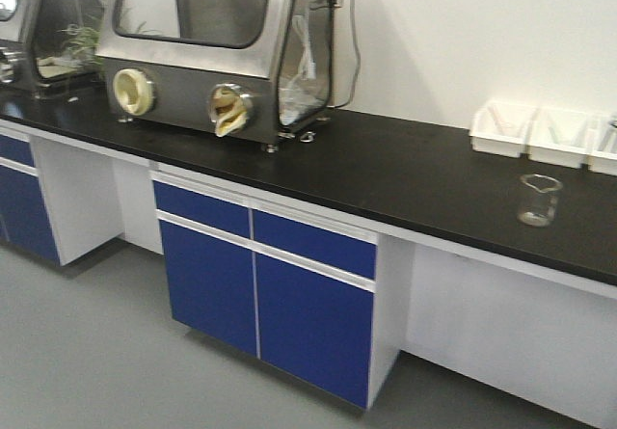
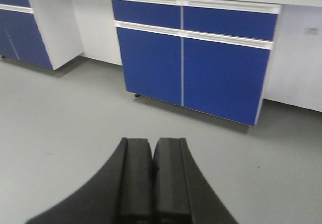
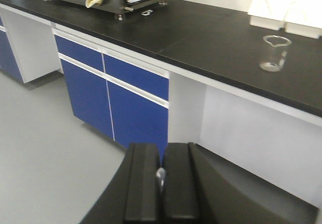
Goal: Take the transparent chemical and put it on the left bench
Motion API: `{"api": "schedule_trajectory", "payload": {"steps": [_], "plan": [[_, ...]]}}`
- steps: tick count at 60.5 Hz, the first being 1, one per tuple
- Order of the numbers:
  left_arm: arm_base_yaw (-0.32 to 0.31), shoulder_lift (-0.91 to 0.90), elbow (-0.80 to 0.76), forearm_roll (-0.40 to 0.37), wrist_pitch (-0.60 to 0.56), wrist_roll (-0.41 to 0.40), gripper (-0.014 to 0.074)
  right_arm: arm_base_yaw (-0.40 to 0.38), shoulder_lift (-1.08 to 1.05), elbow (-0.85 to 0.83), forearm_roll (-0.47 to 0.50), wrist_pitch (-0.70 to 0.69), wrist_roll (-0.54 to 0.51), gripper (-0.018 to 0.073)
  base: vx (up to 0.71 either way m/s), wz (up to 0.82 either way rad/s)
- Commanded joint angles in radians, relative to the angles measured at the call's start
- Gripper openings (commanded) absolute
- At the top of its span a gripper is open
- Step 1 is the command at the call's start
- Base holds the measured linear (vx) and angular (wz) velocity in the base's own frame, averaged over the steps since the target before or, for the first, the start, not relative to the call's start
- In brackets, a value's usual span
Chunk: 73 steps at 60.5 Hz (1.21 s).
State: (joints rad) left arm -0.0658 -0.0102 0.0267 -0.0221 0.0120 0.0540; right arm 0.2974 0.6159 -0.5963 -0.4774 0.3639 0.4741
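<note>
The transparent chemical, a small clear glass beaker [image 1: 538, 201] with a spout, stands upright on the black left bench [image 1: 405, 174], just in front of the white bins. It also shows in the right wrist view [image 3: 274, 53], on the same worktop [image 3: 201, 32]. My left gripper [image 2: 152, 143] is shut and empty, over the grey floor, facing the blue cabinet. My right gripper [image 3: 162, 148] is shut, above bench height and well short of the beaker. A small silvery speck shows between its pads.
Three white bins [image 1: 501, 128] line the white wall behind the beaker. A steel glove box [image 1: 222, 53] with two round ports stands on the bench to the left. Blue cabinet doors [image 1: 260, 284] and white panels sit under the worktop, above grey floor [image 2: 75, 118].
</note>
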Motion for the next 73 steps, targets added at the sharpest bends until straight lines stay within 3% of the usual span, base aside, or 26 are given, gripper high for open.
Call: {"api": "schedule_trajectory", "payload": {"steps": [1, 21, 73], "plan": [[-0.002, -0.019, 0.016, -0.001, -0.078, -0.008, -0.0003, 0.000, -0.001, -0.032, -0.018, -0.066, -0.006, -0.0003, 0.35, 0.33], [-0.002, -0.019, 0.016, -0.001, -0.078, -0.008, -0.0003, 0.000, 0.000, -0.032, -0.018, -0.066, -0.006, -0.0003, 0.45, -0.09], [-0.002, -0.019, 0.016, -0.001, -0.078, -0.008, -0.0003, 0.000, 0.000, -0.032, -0.018, -0.067, -0.006, -0.0003, 0.46, -0.38]]}}
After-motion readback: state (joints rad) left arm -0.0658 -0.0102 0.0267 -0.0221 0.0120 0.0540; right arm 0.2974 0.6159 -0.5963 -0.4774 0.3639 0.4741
